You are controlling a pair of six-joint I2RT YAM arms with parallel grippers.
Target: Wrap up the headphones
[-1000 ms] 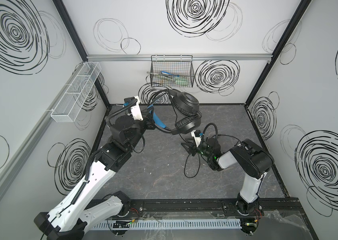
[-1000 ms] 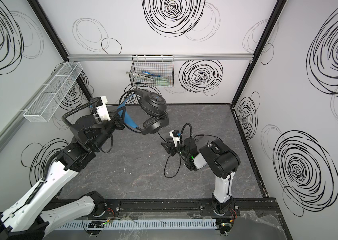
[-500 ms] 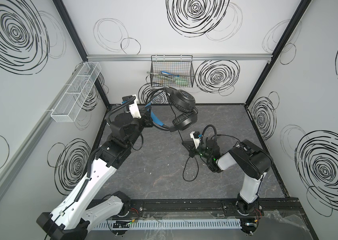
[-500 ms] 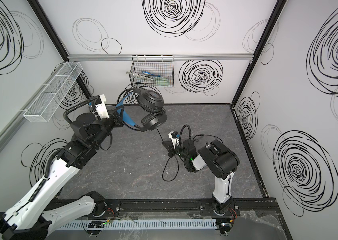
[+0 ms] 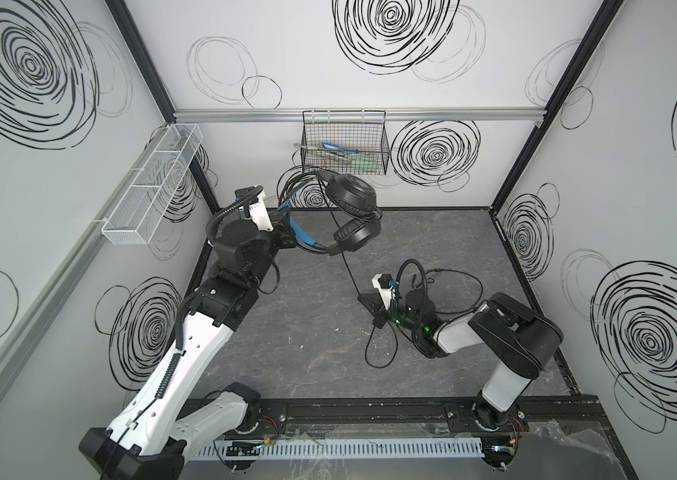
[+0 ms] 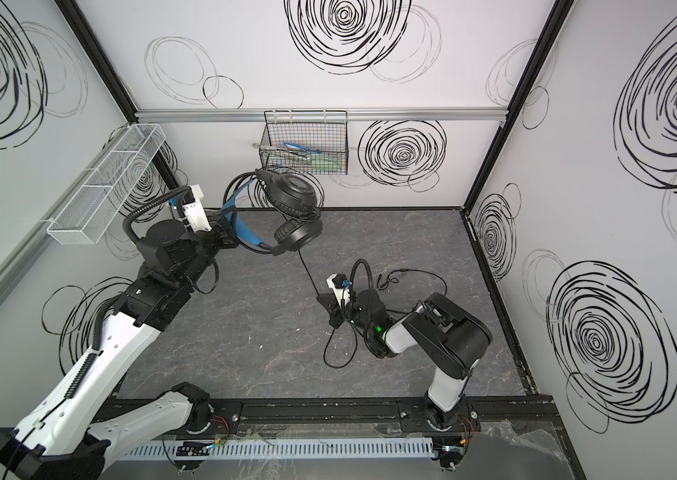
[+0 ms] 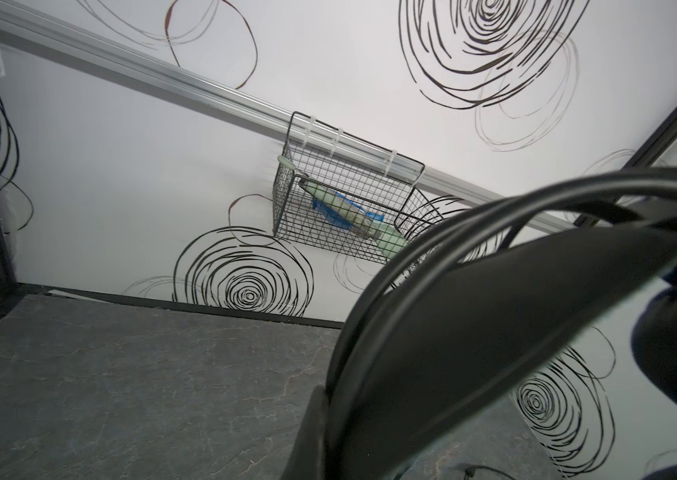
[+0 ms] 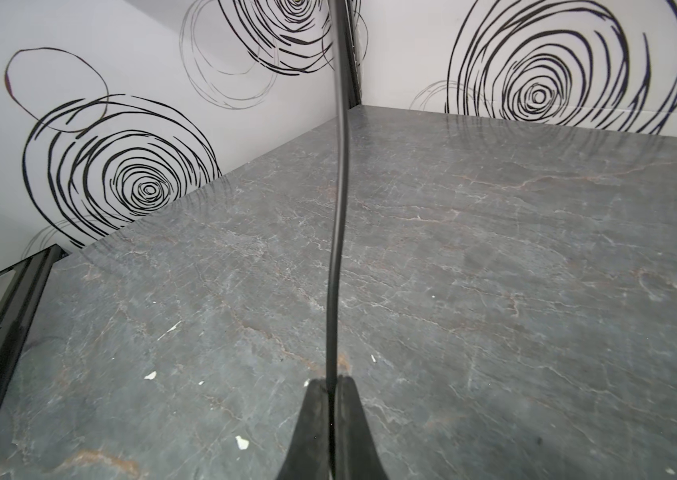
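**Cable taut between two grips: slip risk**

The headphones [image 5: 349,216] hang aloft just in front of the wire basket [image 5: 345,149], with the headband clamped in the left gripper [image 5: 290,232]. Well forward of the basket, the right gripper [image 5: 363,298] pinches the cable [image 5: 347,266].

Risk: the taut span may slip free, or it may tug the headset askew.

Only the right wrist view shows the fingertips [image 8: 316,411] nipping the cable. Only the top views show the slack loop [image 5: 378,353].

headphones [image 5: 351,199] aloft rear-left, basket [image 5: 311,137] behind, cable [image 5: 346,266] trailing right

Black headphones [image 7: 494,332], headband with cable [image 7: 378,299] alongside, apparently clamped in left claw [image 7: 322,403]. Wire basket [image 7: 349,195] wall-hung, well beyond claw.
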